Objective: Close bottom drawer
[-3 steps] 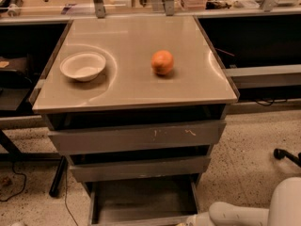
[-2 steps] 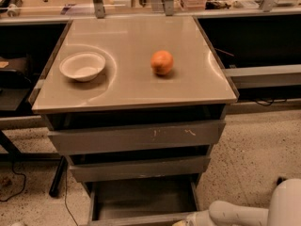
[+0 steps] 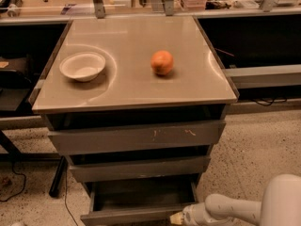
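The bottom drawer (image 3: 136, 214) is the lowest of three grey drawers under the beige cabinet top. It stands pulled out, and its shallow grey tray (image 3: 141, 196) shows from above. The gripper (image 3: 178, 217) is at the lower edge of the view, right at the drawer's front panel near its right end, at the tip of the white arm (image 3: 235, 210). Above it sit the mid-width drawer (image 3: 138, 169) and the widest drawer (image 3: 136, 137) with pale scratch marks.
A white bowl (image 3: 83, 66) and an orange (image 3: 162, 62) rest on the cabinet top (image 3: 131, 86). Dark shelving stands on both sides. A black cable (image 3: 16, 185) lies on the speckled floor at the left. A cluttered counter runs along the back.
The view has not shifted. The white arm sits a little further left at the frame's bottom edge. The drawer looks a little further in than before.
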You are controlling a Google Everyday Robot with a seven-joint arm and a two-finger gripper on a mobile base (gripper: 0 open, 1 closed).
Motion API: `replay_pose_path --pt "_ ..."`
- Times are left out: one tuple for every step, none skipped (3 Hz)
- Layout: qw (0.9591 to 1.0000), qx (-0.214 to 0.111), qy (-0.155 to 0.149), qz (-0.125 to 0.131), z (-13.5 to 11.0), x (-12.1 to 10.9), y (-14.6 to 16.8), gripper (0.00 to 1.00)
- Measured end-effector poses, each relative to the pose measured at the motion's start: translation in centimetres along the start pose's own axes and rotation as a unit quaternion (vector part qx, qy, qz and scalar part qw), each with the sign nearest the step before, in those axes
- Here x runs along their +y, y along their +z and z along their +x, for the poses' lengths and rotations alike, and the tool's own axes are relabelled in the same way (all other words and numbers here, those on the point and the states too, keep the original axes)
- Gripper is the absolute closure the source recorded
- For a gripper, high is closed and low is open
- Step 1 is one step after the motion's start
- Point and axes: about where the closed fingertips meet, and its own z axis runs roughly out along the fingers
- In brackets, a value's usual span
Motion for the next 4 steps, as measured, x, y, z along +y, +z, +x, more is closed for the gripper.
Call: replay_pose_path --pt "0.9993 -0.034 0.011 -0.002 -1.2 -0.5 0.6 1.0" --pt "0.9973 -0.071 0.02 0.002 -2.4 -1.2 0.6 1.0" --pt "0.9906 -0.129 0.042 0.013 -4.6 -3.0 0.3 1.0" --pt "0.9818 -0.178 0.057 0.03 -6.8 -5.0 -0.7 1.0"
